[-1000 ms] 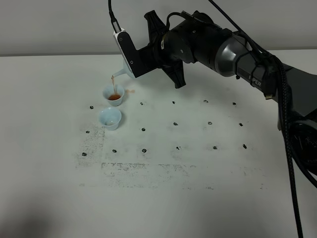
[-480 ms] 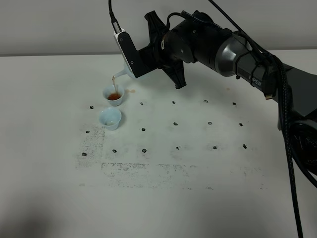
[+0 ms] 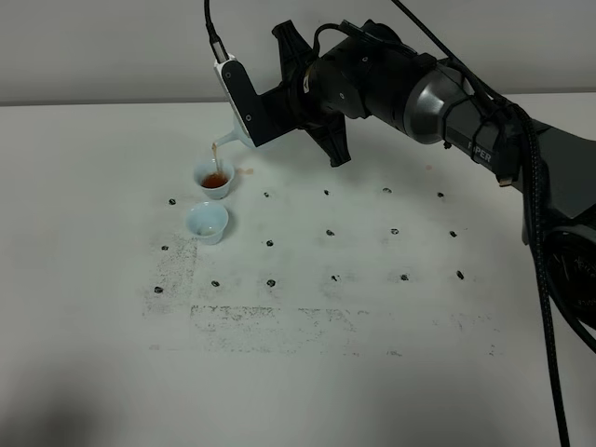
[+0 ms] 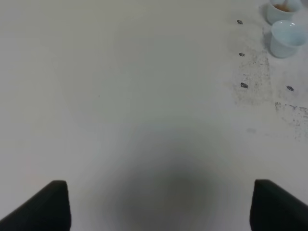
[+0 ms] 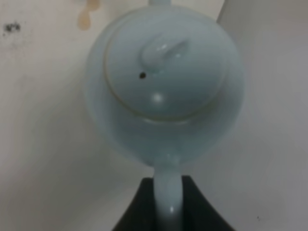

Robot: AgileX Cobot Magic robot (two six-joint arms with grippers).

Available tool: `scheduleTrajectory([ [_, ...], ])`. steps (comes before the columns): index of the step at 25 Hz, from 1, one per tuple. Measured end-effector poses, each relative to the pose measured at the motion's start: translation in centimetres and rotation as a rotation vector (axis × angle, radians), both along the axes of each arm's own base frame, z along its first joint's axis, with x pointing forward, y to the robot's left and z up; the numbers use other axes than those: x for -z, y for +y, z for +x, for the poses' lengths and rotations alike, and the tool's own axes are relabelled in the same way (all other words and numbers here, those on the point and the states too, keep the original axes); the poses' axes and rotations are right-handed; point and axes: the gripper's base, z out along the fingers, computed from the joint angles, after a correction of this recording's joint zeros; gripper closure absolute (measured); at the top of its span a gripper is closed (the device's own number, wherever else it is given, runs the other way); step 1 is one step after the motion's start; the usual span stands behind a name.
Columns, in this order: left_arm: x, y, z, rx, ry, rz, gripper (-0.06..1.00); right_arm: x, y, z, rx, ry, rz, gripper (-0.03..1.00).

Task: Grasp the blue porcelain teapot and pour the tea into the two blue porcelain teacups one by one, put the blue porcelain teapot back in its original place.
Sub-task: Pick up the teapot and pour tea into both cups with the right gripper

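Pale-blue teapot (image 5: 163, 82) hangs tilted over the far teacup (image 3: 214, 179), your right claw (image 5: 168, 204) clamped on its handle. It has barely moved this past second and tea keeps streaming in. The near teacup (image 3: 207, 222) waits empty, so it comes next. Your left claw (image 4: 159, 207) gapes idle above the table (image 3: 372, 326).

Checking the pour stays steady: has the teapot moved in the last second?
No. The teapot holds the same spot, spout over the tea-filled cup.

Bench (image 3: 372, 372) open front and right; at left two teacups (image 3: 207, 223) sit close together, teapot (image 3: 228, 140) hanging over the far one.
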Motion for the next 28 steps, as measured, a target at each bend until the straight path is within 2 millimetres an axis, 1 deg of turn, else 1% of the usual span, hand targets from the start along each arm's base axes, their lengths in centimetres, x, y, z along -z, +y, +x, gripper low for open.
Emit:
scheduleTrajectory([
  [17,0.00,0.00,0.00,0.000,0.000,0.000,0.22,0.05,-0.05,-0.04,0.001,0.006,-0.007,0.92],
  [23,0.00,0.00,0.00,0.000,0.000,0.000,0.22,-0.74,-0.21,-0.24,0.003,0.003,-0.007,0.92],
  [28,0.00,0.00,0.00,0.000,0.000,0.000,0.22,-0.87,0.36,-0.71,-0.014,-0.002,-0.030,0.92],
])
